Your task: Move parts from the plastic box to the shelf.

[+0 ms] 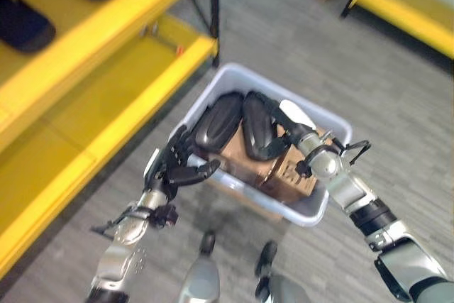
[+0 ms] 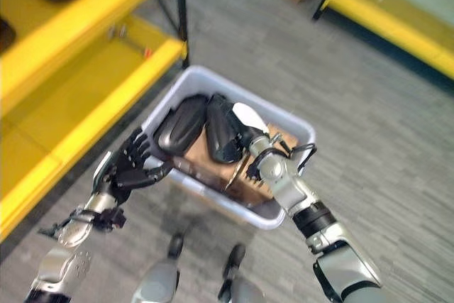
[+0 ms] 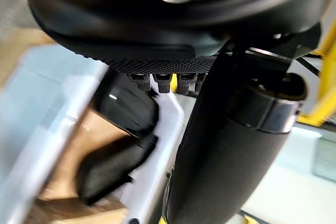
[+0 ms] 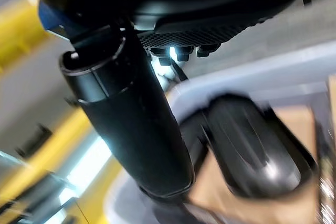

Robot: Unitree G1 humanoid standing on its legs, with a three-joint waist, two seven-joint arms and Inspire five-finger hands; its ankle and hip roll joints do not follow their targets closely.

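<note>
Two black parts (image 1: 216, 122) lie in the plastic box (image 1: 333, 127). Left hand (image 1: 176, 163) relaxed at the rim; right hand (image 1: 280, 124) reaching in, grip unclear. Risk: a loose hold drops a part short of the shelf (image 1: 106, 23).

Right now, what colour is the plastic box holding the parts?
The plastic box is pale lavender-white; clearest in the left eye view.

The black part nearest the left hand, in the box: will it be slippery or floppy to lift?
The black part shows a glossy highlight, so it may be somewhat slippery. Its smooth, rounded shell keeps its shape leaning on the cardboard, so it is probably rigid. The left hand could need a wide grasp.
</note>
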